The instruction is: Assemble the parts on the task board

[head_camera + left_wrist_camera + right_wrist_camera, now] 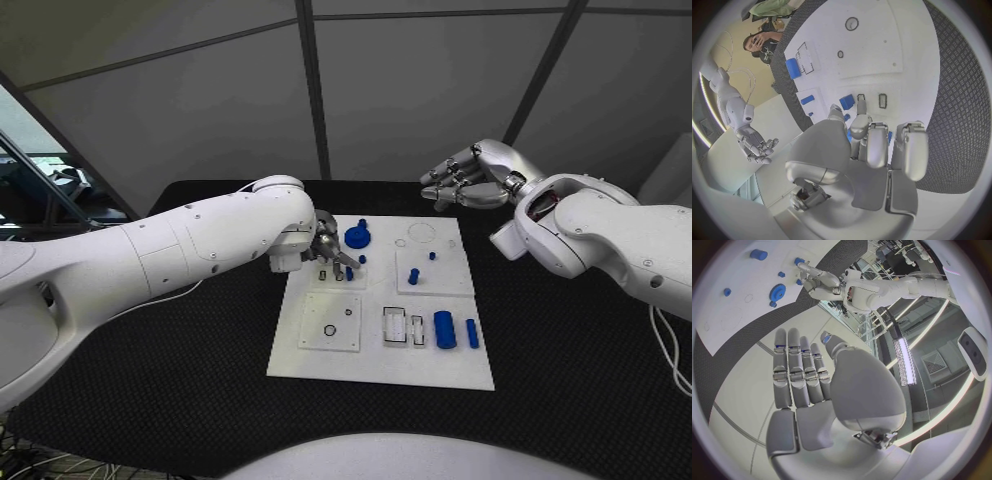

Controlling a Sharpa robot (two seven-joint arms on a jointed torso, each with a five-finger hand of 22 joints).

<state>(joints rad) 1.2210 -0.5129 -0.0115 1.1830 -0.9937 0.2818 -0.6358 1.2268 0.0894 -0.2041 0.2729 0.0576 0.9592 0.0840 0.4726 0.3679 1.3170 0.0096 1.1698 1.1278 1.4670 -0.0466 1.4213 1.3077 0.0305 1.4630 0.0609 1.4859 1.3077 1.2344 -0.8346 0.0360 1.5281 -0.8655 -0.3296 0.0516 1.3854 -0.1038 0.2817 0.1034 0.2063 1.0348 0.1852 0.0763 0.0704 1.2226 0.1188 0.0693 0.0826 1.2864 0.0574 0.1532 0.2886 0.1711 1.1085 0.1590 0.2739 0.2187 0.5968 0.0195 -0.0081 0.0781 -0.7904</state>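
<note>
1. Black textured matting is covering the table [173,400], and grey wall panels are rising behind it.
2. Nearest the robot, the white task board [382,375] is lying flat at the table's middle, its near strip bare.
3. Slightly farther in, a thick blue cylinder [444,329] and a thinner blue peg [472,333] are lying side by side on the board's right part, just beside two small rectangular frames [394,326]; a black ring [330,331] is sitting on a raised square plate to their left.
4. Farther still, short blue pegs [414,276] are standing upright near the board's centre.
5. At the board's left edge, the left hand [326,252] is hanging over the far-left plate, fingers curled downward near a small blue piece; whether it is gripping anything cannot be told, since the wrist view shows the fingers [877,145] bent over blue parts without clear contact.
6. Beyond that, a blue gear-like disc [358,238] is resting on the board's far section, beside a circle outlined on the board.
7. Farthest back, the right hand [464,182] is hovering above the table past the board's far right corner, its fingers [798,370] extended, close together and holding nothing.
8. No readable writing or brand is showing anywhere.
</note>
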